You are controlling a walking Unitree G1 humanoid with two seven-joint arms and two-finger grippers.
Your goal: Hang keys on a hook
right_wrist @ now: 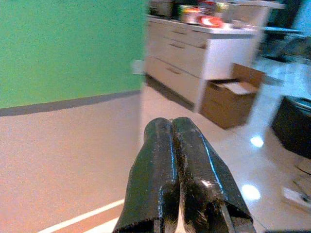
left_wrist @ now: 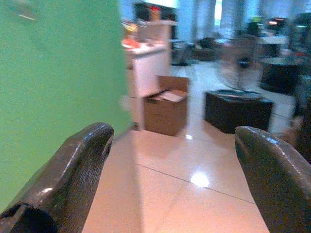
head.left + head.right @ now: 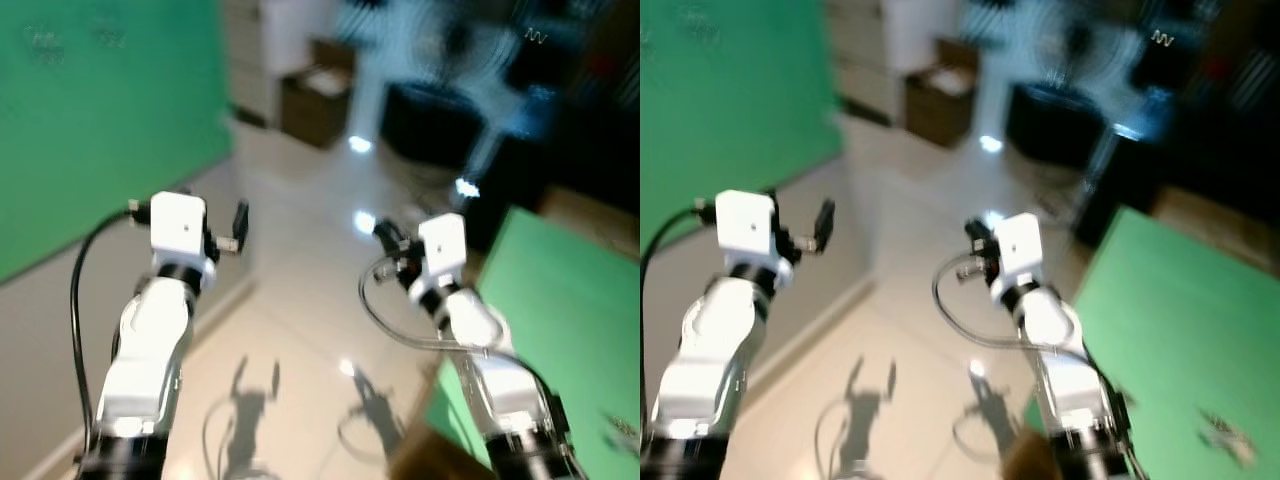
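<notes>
My left gripper point(image 3: 232, 226) is raised in front of me beside a green wall point(image 3: 100, 120). Its two black fingers point(image 2: 73, 165) stand wide apart and open, with nothing between them. My right gripper point(image 3: 386, 236) is held up at about the same height, its fingers point(image 1: 155, 165) pressed together and shut, with nothing seen in them. A small blurred thing point(image 3: 1225, 435) lies on a green surface point(image 3: 1180, 320) at the lower right; it may be the keys, but it is too blurred to tell. Faint marks point(image 3: 42, 40) show high on the green wall.
Glossy tiled floor point(image 3: 300, 300) stretches ahead. A brown cardboard box point(image 3: 312, 100) stands by white drawers point(image 1: 194, 58) at the back. A dark round fan base point(image 3: 430, 125) and dark furniture lie at the far right. The picture is blurred.
</notes>
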